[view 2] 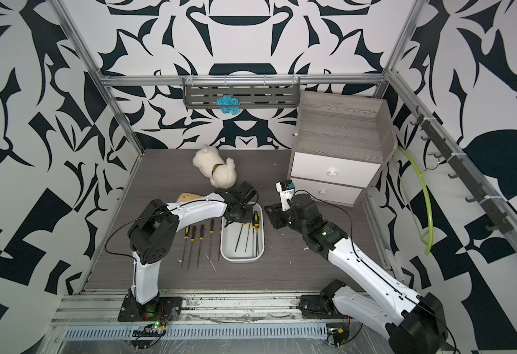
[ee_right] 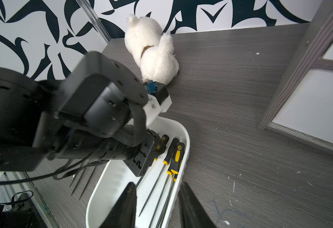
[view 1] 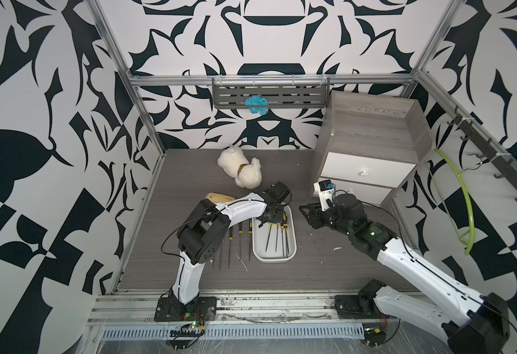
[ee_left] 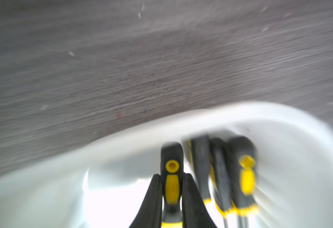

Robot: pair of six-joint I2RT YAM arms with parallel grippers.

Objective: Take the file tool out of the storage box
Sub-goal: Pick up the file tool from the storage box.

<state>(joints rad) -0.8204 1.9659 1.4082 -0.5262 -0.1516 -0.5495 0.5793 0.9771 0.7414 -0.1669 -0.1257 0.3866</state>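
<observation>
My left gripper (ee_left: 172, 175) clamped on a file (ee_left: 171, 156) handle, box (ee_left: 280, 112) far end | my right gripper (ee_right: 157, 184) apart, empty | several files (view 2: 201, 242) already on table (view 2: 312, 260); this one not lifted out.

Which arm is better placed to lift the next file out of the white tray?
Left. The left fingers pinch a black-and-yellow file handle inside the white tray. The right fingers are open and empty, beside the tray.

No words or numbers can be read. One small label (view 2: 287, 192) is too tiny to make out.
</observation>
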